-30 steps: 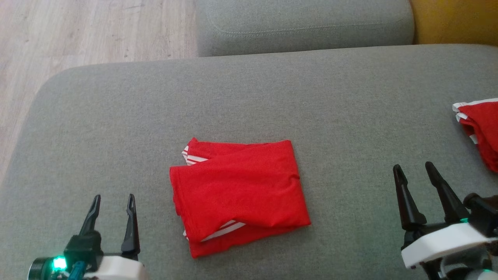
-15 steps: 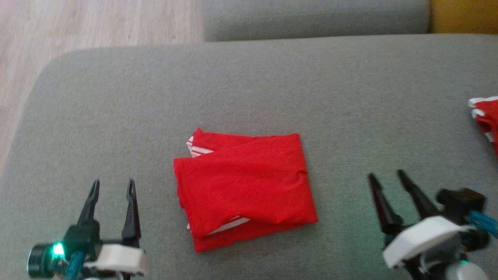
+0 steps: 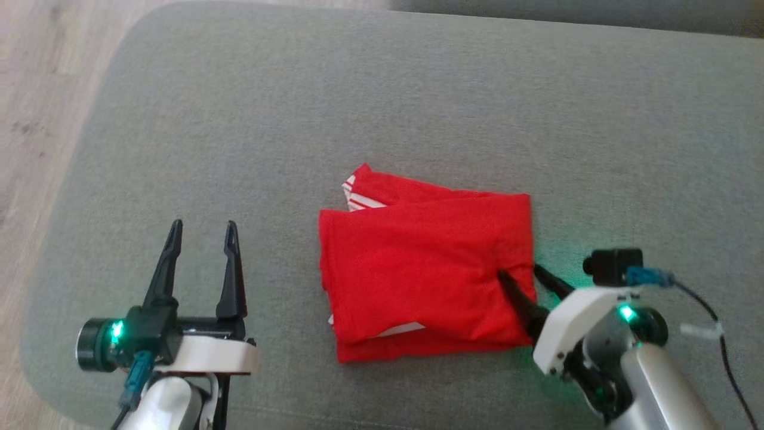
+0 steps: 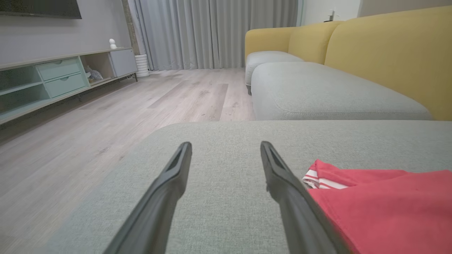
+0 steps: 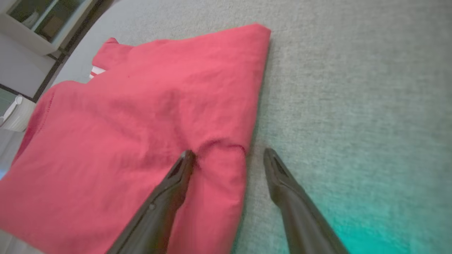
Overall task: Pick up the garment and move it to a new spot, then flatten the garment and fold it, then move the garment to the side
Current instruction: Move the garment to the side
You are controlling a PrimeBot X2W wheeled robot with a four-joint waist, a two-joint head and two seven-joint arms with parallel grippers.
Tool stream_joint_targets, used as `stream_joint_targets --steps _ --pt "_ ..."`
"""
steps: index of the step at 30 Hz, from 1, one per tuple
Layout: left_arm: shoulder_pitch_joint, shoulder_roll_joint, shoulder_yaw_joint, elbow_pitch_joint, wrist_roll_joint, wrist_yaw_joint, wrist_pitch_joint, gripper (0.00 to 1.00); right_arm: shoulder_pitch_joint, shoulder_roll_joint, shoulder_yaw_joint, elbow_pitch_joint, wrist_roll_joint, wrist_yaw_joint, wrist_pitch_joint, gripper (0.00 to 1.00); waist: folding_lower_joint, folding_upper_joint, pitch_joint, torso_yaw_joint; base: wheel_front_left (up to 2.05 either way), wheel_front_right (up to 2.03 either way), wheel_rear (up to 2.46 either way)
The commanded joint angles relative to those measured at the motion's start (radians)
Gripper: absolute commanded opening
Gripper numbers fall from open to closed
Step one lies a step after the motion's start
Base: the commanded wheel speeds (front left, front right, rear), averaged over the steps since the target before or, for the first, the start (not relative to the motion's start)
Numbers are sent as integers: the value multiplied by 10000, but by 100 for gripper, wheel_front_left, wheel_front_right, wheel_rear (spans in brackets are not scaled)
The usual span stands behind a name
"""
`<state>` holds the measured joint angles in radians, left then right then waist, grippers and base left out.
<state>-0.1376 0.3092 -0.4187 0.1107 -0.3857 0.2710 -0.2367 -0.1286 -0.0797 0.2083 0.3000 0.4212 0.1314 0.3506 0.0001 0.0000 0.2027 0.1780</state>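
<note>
We are seemingly starting the sideways move: left end effector point(image 3: 203, 224) apart, right end effector point(image 3: 518, 270) apart, straddling the garment point(image 3: 418, 269) edge, needing closing.

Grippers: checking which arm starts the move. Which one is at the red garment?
The right gripper, jaws open astride the garment's right edge. The left gripper is over bare cushion, apart from the garment.
</note>
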Motion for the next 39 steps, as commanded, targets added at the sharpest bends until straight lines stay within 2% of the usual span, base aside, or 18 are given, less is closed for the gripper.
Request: stream_joint_targets --steps 1,3,4,5,9,13,19,27,30,39 --pt "-443 147 389 -208 79 -37 -128 100 -283 83 298 43 60 -7 289 100 -1 0 70 168 0 0 0" --pt "-463 68 410 -64 78 -97 -173 100 -435 131 402 287 191 -7 582 100 -1 0 60 231 0 0 0" --pt "-467 38 425 -4 83 -120 -189 100 -465 145 486 376 252 -7 776 65 -1 0 42 238 0 0 0" --pt "-459 13 449 52 84 -134 -202 100 -485 155 571 396 330 -7 914 0 -1 0 20 233 0 0 0" --pt "-388 -18 553 187 103 -172 -229 100 -535 -51 860 -24 237 -7 849 0 -1 0 -57 34 0 0 0" --pt "-332 39 673 207 140 -202 -240 100 -448 -425 1024 -700 -33 -7 430 0 -1 0 -115 -498 0 0 0" --pt "-102 211 877 -31 191 -102 -245 100 -254 -1511 1022 -1845 -269 -7 53 0 -1 0 -227 -2230 0 0 0" --pt "-582 212 569 -146 305 -306 -85 100 -515 -2836 218 -2016 121 -7 29 0 -1 0 62 -3937 0 0 0" --pt "-775 200 485 -120 354 -356 -40 100 -781 -3032 134 -1883 279 -7 -72 0 -1 0 229 -4095 0 0 0" --pt "-1649 146 75 -158 627 -564 219 100 -2895 -4694 -411 -727 -182 -7 -843 0 -1 0 1335 -4020 0 0 0"
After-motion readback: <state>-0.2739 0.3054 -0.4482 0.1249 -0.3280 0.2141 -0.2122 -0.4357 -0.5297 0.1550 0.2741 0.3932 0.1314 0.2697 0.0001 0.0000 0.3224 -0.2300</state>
